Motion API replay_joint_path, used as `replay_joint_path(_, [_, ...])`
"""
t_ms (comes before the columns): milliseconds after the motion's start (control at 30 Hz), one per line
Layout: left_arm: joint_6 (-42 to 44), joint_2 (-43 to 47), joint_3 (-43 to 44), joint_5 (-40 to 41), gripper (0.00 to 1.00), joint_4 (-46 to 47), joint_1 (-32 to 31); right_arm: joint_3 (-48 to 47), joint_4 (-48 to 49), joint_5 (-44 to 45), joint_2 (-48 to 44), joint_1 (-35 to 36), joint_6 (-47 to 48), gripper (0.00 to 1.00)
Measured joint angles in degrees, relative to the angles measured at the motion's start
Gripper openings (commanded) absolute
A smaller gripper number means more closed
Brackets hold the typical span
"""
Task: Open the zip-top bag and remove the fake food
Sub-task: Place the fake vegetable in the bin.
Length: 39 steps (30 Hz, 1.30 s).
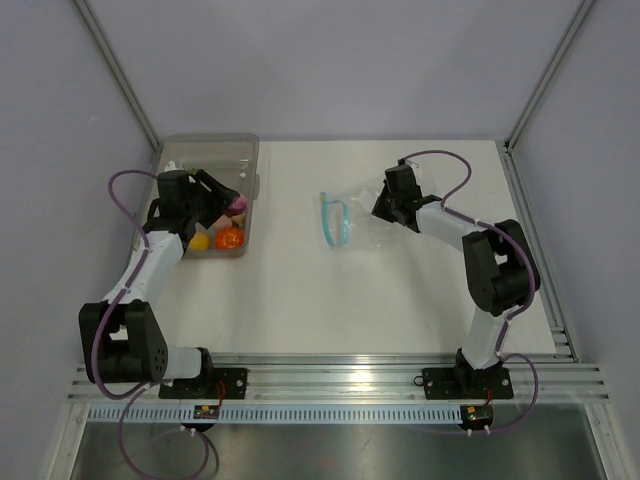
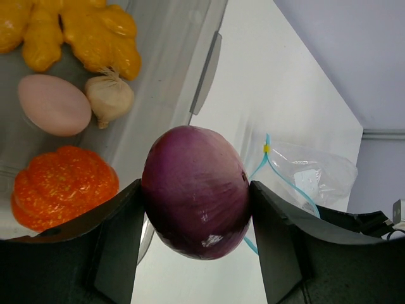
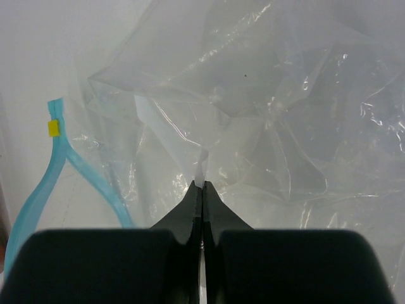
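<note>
My left gripper (image 2: 196,196) is shut on a purple onion (image 2: 195,190) and holds it above the right rim of the smoky tray (image 1: 250,160). From above, the onion (image 1: 238,205) shows pink at the left gripper (image 1: 232,203). In the tray lie other fake food pieces: an orange piece (image 2: 60,187), a pinkish egg (image 2: 54,104), a garlic bulb (image 2: 109,95) and a yellow piece (image 2: 82,28). The zip-top bag (image 1: 355,220) lies open and crumpled mid-table, its blue zip strip (image 3: 57,164) spread apart. My right gripper (image 3: 202,185) is shut, pinching a fold of the bag's plastic (image 3: 253,126).
The tray stands at the back left of the white table (image 1: 350,300). Grey walls and metal frame posts (image 1: 120,75) enclose the table at left, back and right. An aluminium rail (image 1: 350,375) with the arm bases runs along the near edge.
</note>
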State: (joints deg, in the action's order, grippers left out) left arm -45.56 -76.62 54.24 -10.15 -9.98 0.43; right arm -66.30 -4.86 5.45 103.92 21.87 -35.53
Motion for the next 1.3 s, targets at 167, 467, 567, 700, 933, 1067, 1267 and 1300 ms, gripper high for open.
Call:
replay_joint_path(167, [-0.39,-1.9,3.19,1.14,0.47,-2.86,4.2,-6.78,-0.72,-0.07,5.68,0.0,0.37,0.0])
replay_joint_path(467, [1.36,-7.3,8.87,4.5,0.51,-7.19,7.61,-14.78,-1.49,-0.02,11.69,0.0,0.79,0.0])
replay_joint_path(567, [2.47,-9.05,9.9,6.19,0.54,-8.39,8.24,-16.72,-1.53,0.09,12.79,0.0,1.36,0.0])
replay_joint_path(700, [3.58,-11.08,10.47,7.58,0.64,-8.7,9.07,-19.63,-1.46,0.11,14.71,0.0,2.14,0.0])
replay_joint_path(933, [3.76,-13.42,10.58,7.63,0.86,-9.86,10.25,-22.05,-1.51,-0.37,17.46,0.0,2.51,0.23])
replay_joint_path(1067, [3.58,-13.51,10.67,7.5,0.96,-10.14,10.25,-22.58,-1.57,-0.55,17.77,0.0,2.51,0.39])
replay_joint_path(1267, [3.43,-13.49,11.15,7.17,0.99,-10.97,10.25,-23.71,-2.25,-0.83,17.77,0.0,3.65,0.86])
replay_joint_path(1300, [3.19,-13.49,11.19,6.6,0.99,-10.97,10.25,-23.85,-2.43,-0.79,17.75,0.0,3.91,0.87])
